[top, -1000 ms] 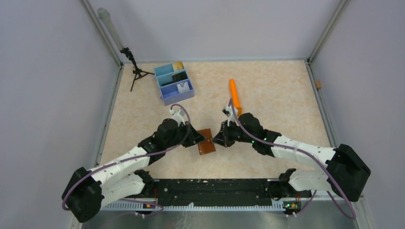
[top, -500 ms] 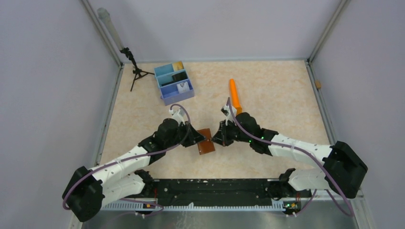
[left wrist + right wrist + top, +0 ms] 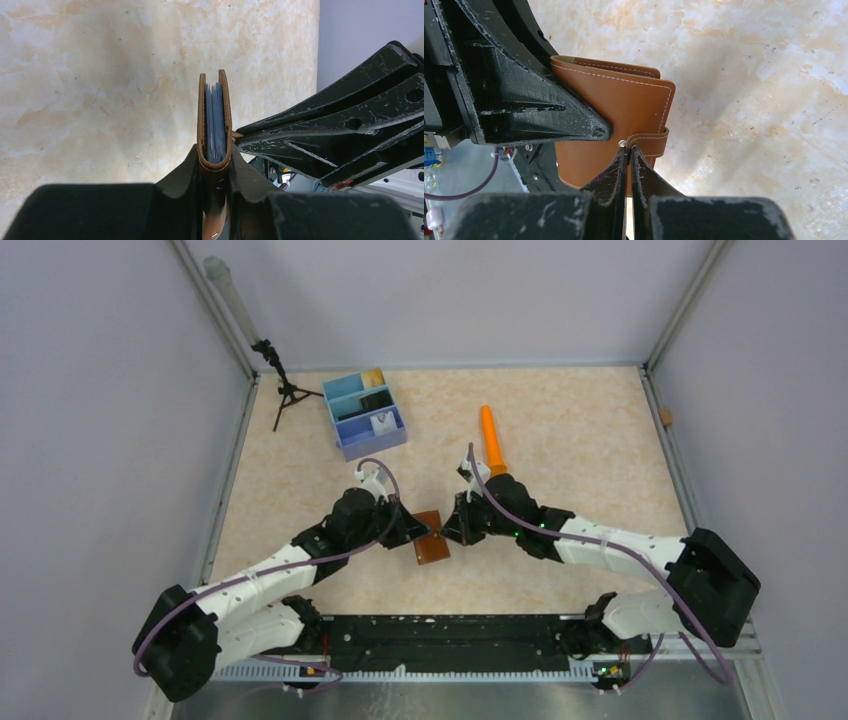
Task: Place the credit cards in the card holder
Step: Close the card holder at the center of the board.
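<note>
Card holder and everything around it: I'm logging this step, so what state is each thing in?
card holder, folded nearly shut, clamped in the left gripper
grey-blue cards, inside the holder, edges showing
snap tab, wrapped round the holder's edge, fastening unclear
right gripper, shut, fingertips at the snap tab
blue tray, on the table, loose cards in its compartments
orange stick, lying on the table

No readable text.
The white card (image 3: 381, 423) in the blue tray (image 3: 372, 447) carries a small dark mark, too small to make out; the card holder (image 3: 624, 105) shows only stitching on its leather.
</note>
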You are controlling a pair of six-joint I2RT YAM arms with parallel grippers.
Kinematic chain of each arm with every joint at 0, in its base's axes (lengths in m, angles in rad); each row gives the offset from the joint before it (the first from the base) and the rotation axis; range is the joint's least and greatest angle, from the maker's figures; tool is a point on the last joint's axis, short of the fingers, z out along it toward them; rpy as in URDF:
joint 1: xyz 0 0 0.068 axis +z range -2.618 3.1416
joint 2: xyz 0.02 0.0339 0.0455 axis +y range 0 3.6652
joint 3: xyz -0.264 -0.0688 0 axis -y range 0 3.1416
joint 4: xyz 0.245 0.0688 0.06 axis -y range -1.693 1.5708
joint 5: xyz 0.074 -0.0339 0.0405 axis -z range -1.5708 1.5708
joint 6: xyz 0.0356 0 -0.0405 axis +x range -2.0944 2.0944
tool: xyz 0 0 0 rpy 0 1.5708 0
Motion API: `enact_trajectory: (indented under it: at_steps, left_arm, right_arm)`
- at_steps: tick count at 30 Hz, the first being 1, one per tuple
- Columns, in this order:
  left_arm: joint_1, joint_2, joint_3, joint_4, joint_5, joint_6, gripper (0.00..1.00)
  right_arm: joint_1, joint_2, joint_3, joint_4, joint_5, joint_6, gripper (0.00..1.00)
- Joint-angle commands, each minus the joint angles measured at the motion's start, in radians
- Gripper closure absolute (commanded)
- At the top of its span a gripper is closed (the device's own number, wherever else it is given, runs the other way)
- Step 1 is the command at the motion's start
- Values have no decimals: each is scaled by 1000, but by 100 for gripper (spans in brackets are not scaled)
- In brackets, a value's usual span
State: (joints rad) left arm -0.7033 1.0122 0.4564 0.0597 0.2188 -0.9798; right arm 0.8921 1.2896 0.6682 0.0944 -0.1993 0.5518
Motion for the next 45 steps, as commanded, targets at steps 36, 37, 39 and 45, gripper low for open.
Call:
enact_trajectory:
  at_steps: [36, 37, 39, 45]
  left_arm:
    - [-7, -14, -38, 187, 13, -108, 100]
    - [-7, -15, -41, 191, 14, -112, 100]
    - [-7, -18, -48, 201, 16, -119, 100]
    - [-7, -16, -69, 246, 28, -145, 100]
  right_arm:
    - [157, 216, 162, 44, 13, -32, 100]
    - [159, 223, 164, 48, 10, -31, 100]
    - [163, 233, 167, 64, -3, -30, 100]
    - [165, 264, 160, 131, -59, -17, 100]
